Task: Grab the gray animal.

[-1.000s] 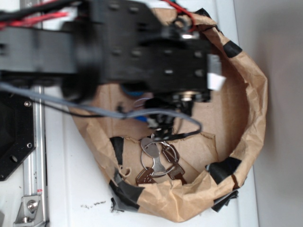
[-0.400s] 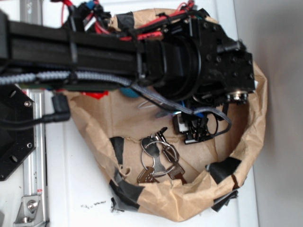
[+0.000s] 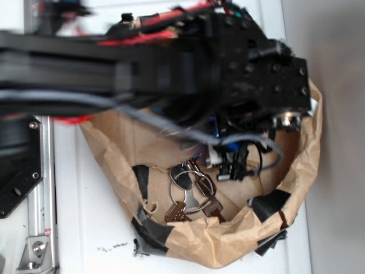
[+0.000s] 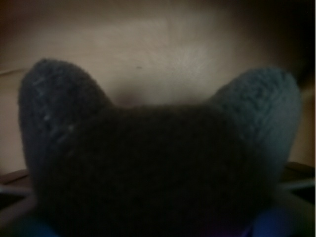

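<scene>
The arm reaches across the upper part of the exterior view and down into the brown paper bag (image 3: 308,142), whose rim is patched with black tape. The gripper (image 3: 236,165) sits low inside the bag, near the right wall and above and to the right of the key bunch (image 3: 191,194), which lies apart from it on the bag floor.

In the wrist view the gray animal (image 4: 158,163) fills the lower frame — two rounded ears rise at left and right, with the dark body between them, very close to the lens. The toy is therefore directly at the gripper, at or between the jaws. In the exterior view it is hidden under the arm.

Pincer state: cannot be determined. The fingers are blurred and blocked from outside and fall out of frame at the wrist, so neither opening width nor contact is confirmed.

Procedure for the step in hand, as judged from this position:

- Keep the toy centred between the ears before closing further — an off-centre grip is likely to catch only one flat ear.
- Close on the body, not the ears; the plush will compress, so close fully.
- Avoid the bag wall and floor, which could fold into the jaws.
- Lift straight up, clear of the keys.
</scene>
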You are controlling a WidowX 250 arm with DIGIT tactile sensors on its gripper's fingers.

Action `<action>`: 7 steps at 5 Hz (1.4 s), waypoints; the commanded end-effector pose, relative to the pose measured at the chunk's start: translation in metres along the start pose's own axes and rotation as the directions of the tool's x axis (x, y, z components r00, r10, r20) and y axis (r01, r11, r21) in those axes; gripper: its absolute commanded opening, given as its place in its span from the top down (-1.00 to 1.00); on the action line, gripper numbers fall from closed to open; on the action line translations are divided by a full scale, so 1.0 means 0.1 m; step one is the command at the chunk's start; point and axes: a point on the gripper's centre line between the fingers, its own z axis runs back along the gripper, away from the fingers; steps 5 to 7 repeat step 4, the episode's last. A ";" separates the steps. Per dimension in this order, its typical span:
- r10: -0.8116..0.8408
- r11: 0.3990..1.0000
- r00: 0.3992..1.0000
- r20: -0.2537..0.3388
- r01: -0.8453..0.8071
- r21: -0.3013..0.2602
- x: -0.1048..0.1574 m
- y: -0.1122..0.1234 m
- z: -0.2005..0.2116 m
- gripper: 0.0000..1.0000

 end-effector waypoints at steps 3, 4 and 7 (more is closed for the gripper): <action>0.007 0.991 0.978 0.207 -0.034 0.129 -0.13 -0.07 1.08 1.00; 0.027 0.990 0.974 0.225 -0.058 0.132 -0.16 -0.09 1.04 1.00; 0.027 0.990 0.974 0.225 -0.058 0.132 -0.16 -0.09 1.04 1.00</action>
